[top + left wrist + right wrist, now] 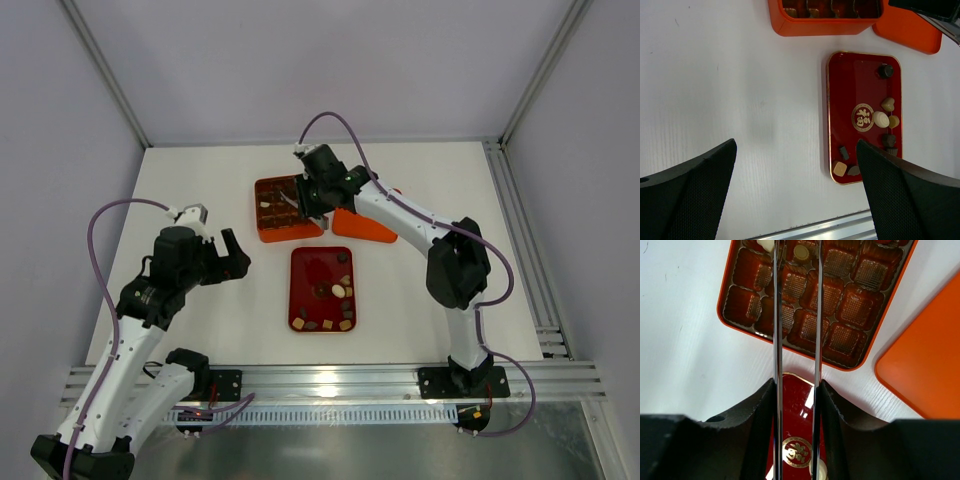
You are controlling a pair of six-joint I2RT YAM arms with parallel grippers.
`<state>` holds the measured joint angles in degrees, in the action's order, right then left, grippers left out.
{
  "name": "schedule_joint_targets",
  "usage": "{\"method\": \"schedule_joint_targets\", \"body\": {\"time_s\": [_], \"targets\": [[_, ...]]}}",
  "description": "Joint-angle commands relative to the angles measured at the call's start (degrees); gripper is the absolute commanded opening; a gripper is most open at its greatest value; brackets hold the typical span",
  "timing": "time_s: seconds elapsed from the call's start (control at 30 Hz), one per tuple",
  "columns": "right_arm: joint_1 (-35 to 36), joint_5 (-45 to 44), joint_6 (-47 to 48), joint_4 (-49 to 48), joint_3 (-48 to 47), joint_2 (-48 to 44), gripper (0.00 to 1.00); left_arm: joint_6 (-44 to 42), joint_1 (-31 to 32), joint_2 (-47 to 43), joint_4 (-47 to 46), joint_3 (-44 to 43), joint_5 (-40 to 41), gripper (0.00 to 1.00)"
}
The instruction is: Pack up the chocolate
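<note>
Mesh-textured left fingers (690, 195) gape wide. Right gripper (797, 382) clamps slim steel tweezers (777, 315) over the gridded orange box (855, 307). Rounded chocolates (881, 119) dot the glossy red tray (840, 100).

white chocolate (767, 244) cropped, tweezers (777, 315) cut off

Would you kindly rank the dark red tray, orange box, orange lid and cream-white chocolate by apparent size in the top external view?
1. dark red tray
2. orange box
3. orange lid, partly hidden, so unsure
4. cream-white chocolate
</note>
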<state>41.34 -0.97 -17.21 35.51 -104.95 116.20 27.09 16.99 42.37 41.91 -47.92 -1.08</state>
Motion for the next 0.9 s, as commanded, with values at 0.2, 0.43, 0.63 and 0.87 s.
{"method": "schedule_joint_targets", "body": {"time_s": [0.2,0.43,0.63,0.87], "targets": [[0.1,-2.2,1.2,-0.9,-2.5,-3.3,0.41,0.6,0.1,-0.2,-1.2,0.0,0.6,1.00],[0.1,-3.2,0.8,-1.1,5.5,-11.9,0.41,0.6,0.1,-0.3,-1.1,0.1,0.6,1.00],[0.1,-2.6,-1.2,-2.5,24.3,-28.5,0.41,0.7,0.2,-0.4,-1.2,0.0,0.6,1.00],[1.1,-1.2,-3.8,3.2,42.4,-48.0,0.41,0.6,0.1,-0.6,-1.3,0.0,0.6,1.00]]}}
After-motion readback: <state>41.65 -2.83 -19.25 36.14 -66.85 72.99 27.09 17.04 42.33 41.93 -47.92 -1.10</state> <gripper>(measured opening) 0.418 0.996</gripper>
